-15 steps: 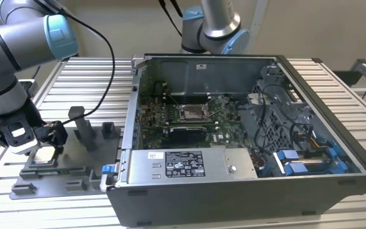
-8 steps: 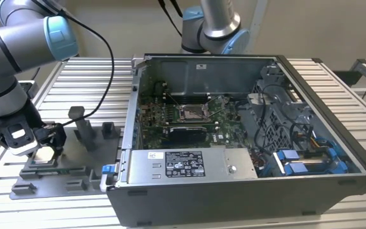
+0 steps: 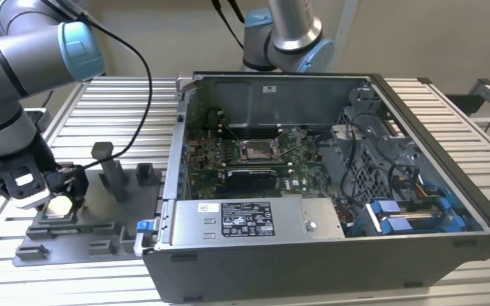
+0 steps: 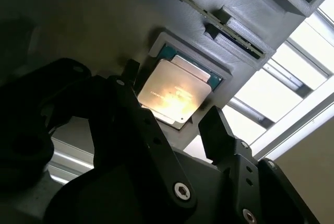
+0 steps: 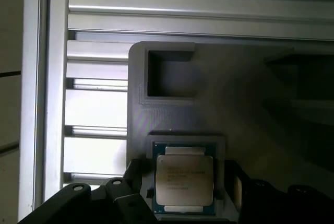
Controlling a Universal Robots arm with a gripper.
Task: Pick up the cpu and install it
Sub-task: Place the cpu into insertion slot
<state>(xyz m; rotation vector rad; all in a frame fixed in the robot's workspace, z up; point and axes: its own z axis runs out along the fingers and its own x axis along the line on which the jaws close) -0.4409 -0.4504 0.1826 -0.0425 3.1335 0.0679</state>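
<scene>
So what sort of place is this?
Likely a robotics lab bench for PC assembly: an open case on a slatted metal table, a grey fixture holding the cpu, and the gripper straddling it.

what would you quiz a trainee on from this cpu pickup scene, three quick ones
1. True or false: the cpu lies outside the computer case, toward the exterior view's left.
2. Pick one. The cpu is: A) resting flat in a recess of the grey fixture; B) lifted clear of it; C) standing on edge.
3. Fill in: in both wrist views the gripper has its fingers ____, one on each side of the cpu.

Key: 1 true; 2 A; 3 open.
</scene>
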